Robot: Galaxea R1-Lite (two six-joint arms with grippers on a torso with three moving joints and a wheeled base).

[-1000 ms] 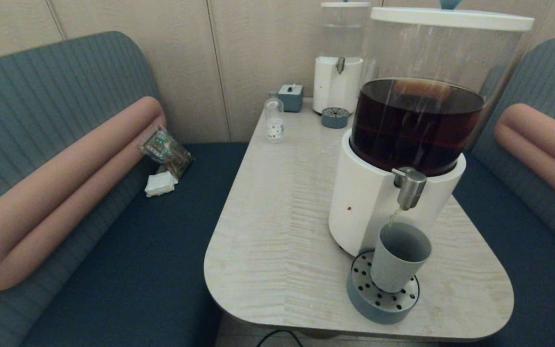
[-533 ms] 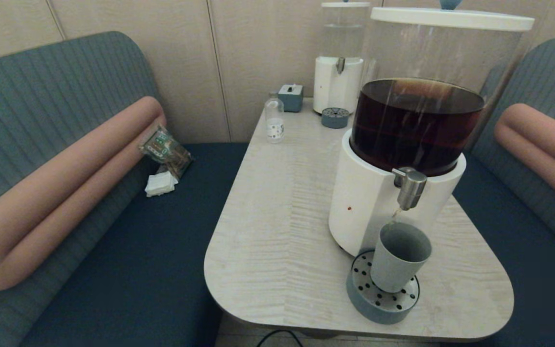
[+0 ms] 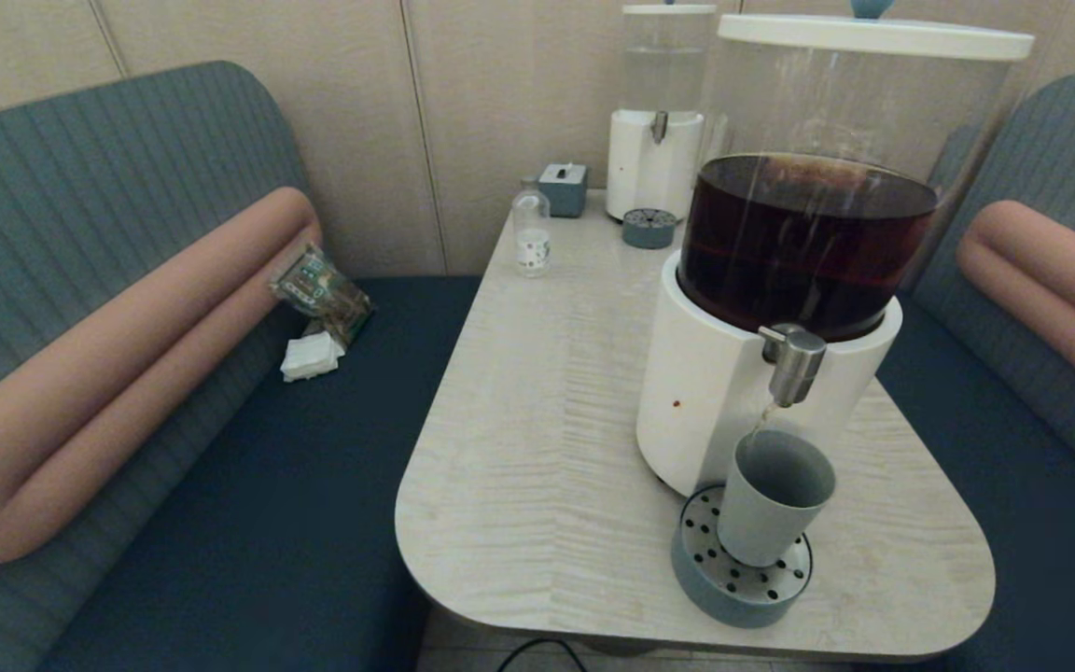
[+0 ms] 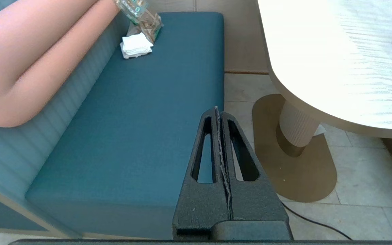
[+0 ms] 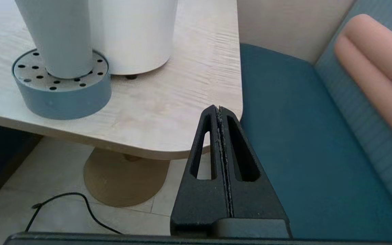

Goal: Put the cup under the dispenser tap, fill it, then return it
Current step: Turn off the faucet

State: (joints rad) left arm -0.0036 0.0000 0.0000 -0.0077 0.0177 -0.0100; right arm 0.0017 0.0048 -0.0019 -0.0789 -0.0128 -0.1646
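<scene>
— Cup? Where?
— Standing upright: cup [image 3: 774, 497] on the round grey drip tray [image 3: 740, 586], right below the tap [image 3: 790, 360] of the big white dispenser [image 3: 724, 392] with dark liquid. Thin stream visible from tap down into cup. Tray touching the dispenser's base, near the counter [image 3: 537, 448] edge.
— Right tool?
— Right tool [image 5: 220, 110] parked low, off the counter's corner, fingers pressed together, gripping nothing. Ahead of it and off to the tray's side: cup [image 5: 58, 34] and tray [image 5: 61, 95] well apart from the tips. Blue bench seat [image 5: 291, 136] just beside the tool; floor and a black cable [image 5: 66, 204] beneath.
— Left tool?
— Left tool [image 4: 218, 110] likewise closed up, empty, hanging low above the other bench seat [image 4: 141, 119], beside the counter's pedestal [image 4: 298, 126]. Well ahead of its tips: folded white napkin [image 4: 135, 46] and a clear packet [image 4: 138, 13] on the seat, against the pink bolster [image 4: 29, 61].
— Anything else on the counter?
— At the far end, well apart from both tools: small clear bottle [image 3: 531, 233], little grey box [image 3: 563, 189], smaller dispenser [image 3: 657, 112] with clear liquid, small round tray [image 3: 649, 227] before it.
</scene>
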